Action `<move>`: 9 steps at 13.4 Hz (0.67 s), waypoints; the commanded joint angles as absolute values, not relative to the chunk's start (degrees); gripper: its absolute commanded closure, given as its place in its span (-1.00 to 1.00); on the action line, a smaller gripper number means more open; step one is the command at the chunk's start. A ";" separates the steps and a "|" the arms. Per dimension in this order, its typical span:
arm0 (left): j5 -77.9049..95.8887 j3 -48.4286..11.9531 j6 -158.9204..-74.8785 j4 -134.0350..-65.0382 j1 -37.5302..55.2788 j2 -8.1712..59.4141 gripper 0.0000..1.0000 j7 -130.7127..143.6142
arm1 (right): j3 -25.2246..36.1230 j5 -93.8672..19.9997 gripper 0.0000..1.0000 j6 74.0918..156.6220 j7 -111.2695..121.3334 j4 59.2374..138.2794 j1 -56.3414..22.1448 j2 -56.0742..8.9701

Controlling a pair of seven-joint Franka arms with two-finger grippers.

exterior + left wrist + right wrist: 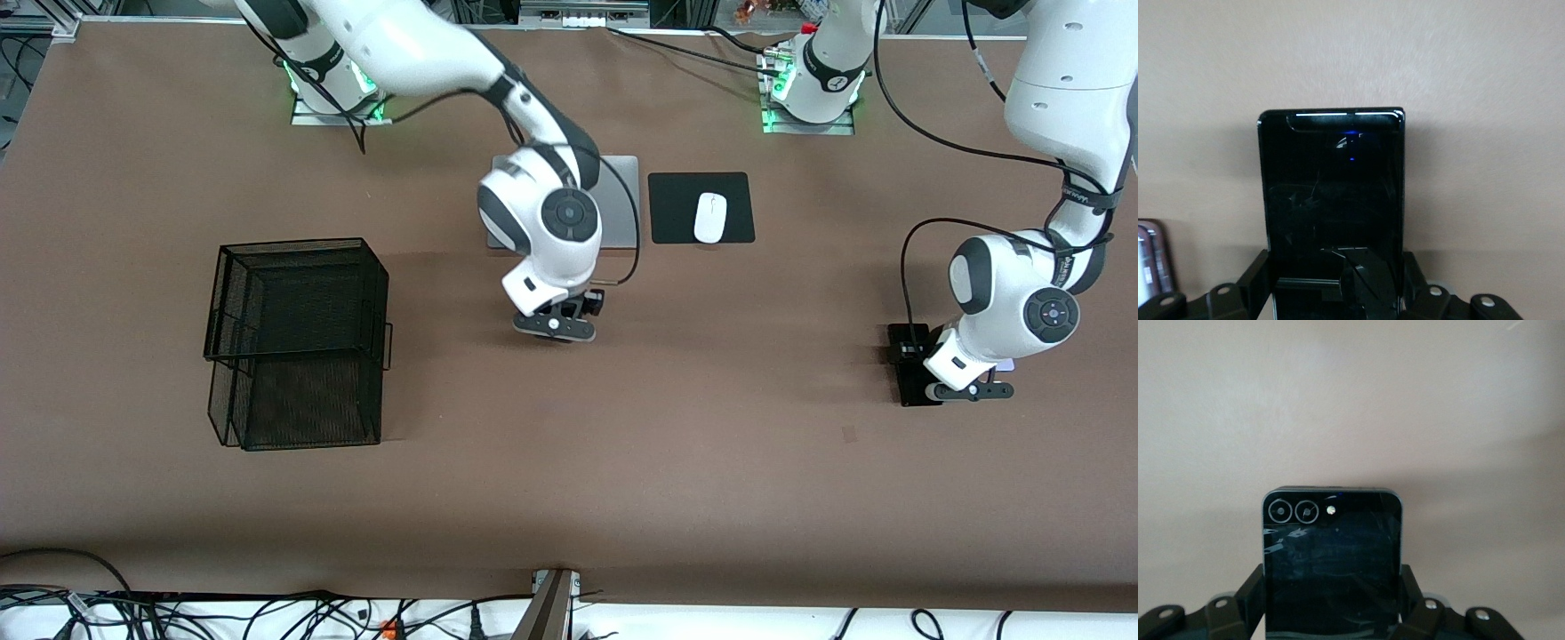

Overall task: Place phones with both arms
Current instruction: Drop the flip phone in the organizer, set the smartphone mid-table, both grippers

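My right gripper (pixel 556 331) hangs low over the middle of the table, nearer to the front camera than the laptop. Its fingers (pixel 1251 593) press both sides of the small squarish black folded phone (pixel 1331 540), whose two camera rings show. The front view hides that phone under the hand. My left gripper (pixel 942 391) is at the left arm's end of the table, shut on the end of the long slim black slab (pixel 909 356), which fills the left wrist view (pixel 1331 180). The pale lilac-white phone (pixel 1005 364) peeks out from under the left hand.
A black wire mesh basket (pixel 298 342) stands toward the right arm's end. The silver laptop (pixel 620 191) lies under the right arm. Beside it a white mouse (pixel 709 217) sits on a black pad (pixel 671 209).
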State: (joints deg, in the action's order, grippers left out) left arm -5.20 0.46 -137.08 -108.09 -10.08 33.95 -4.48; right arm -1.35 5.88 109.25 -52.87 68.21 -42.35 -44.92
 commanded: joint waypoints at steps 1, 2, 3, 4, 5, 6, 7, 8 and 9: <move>-4.31 -2.88 -125.20 -103.39 -9.23 28.57 0.68 -3.78 | -1.85 3.97 0.71 99.70 -44.34 68.38 -37.55 -37.03; -4.48 -4.64 -120.72 -100.05 -9.14 28.48 0.68 -3.00 | -1.50 2.91 0.71 96.27 -39.51 70.03 -35.35 -34.30; -4.57 -6.66 -117.72 -97.50 -8.36 28.56 0.68 -2.12 | -0.80 2.81 0.71 94.67 -34.24 73.27 -32.72 -30.71; -4.57 -8.51 -115.77 -95.90 -7.57 28.56 0.67 -1.24 | 0.69 2.73 0.71 94.40 -29.06 77.56 -30.26 -27.11; -4.40 -11.22 -114.01 -94.50 -6.95 28.48 0.67 -0.10 | 2.53 2.64 0.71 95.35 -23.52 82.91 -28.15 -23.07; -4.13 -13.77 -112.69 -93.00 -6.42 28.48 0.67 1.57 | 5.33 2.64 0.71 97.88 -18.16 89.06 -26.91 -18.85; -4.13 -16.06 -112.33 -92.64 -5.02 28.48 0.67 4.54 | 8.84 2.20 0.71 101.04 -12.80 95.21 -26.63 -14.81; -4.22 -17.65 -112.32 -92.64 -3.27 28.74 0.67 9.44 | 12.71 1.50 0.71 104.82 -7.18 101.36 -26.72 -11.11; -4.13 -18.80 -112.41 -92.64 -0.99 29.18 0.67 12.89 | 16.57 1.23 0.71 108.68 -2.16 106.30 -26.72 -8.99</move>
